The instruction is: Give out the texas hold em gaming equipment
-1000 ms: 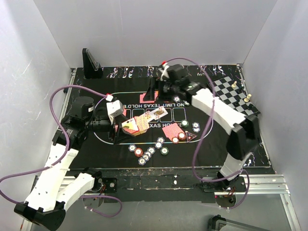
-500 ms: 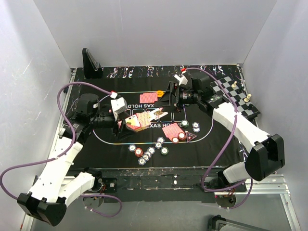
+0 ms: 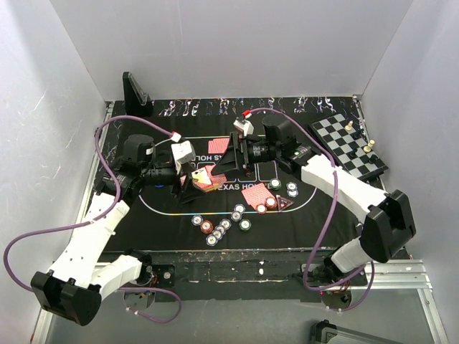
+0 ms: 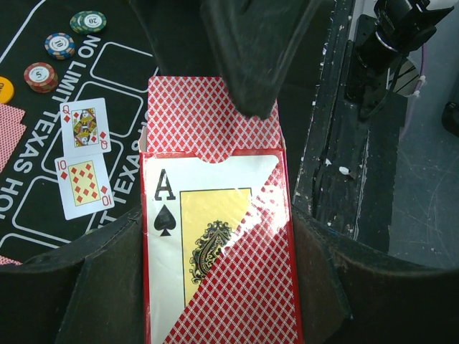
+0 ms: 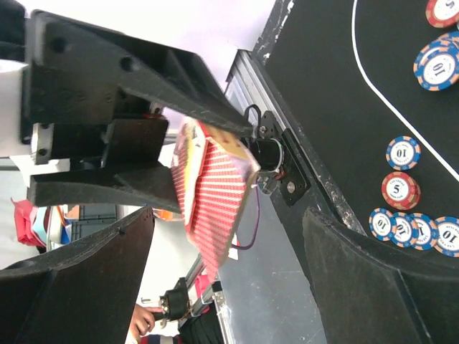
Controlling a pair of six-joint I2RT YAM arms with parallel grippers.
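- A card pack (image 4: 215, 215), its red-patterned flap open and an ace of spades printed on its face, is held above the black mat (image 3: 323, 215) by the left gripper (image 4: 215, 287), whose jaws are clamped on the pack's two long sides.
- The right gripper (image 3: 231, 162) is pictured facing it over the middle of the mat, jaws spread wide with nothing held between them.
- The pack's long axis is pointed away from the left wrist and toward the right gripper, flap end first. One dark finger of the right gripper is seen over the flap, though contact cannot be told.
- From the right wrist, the pack is viewed nearly edge-on, just ahead of the spread fingers and roughly in line with their gap.
- The right arm is judged the free one best placed to draw a card out along that axis.
- A queen (image 4: 84, 129) and a ten (image 4: 84, 188) are laid face up on the mat, and poker chips (image 3: 219, 228) are clustered near its front edge.
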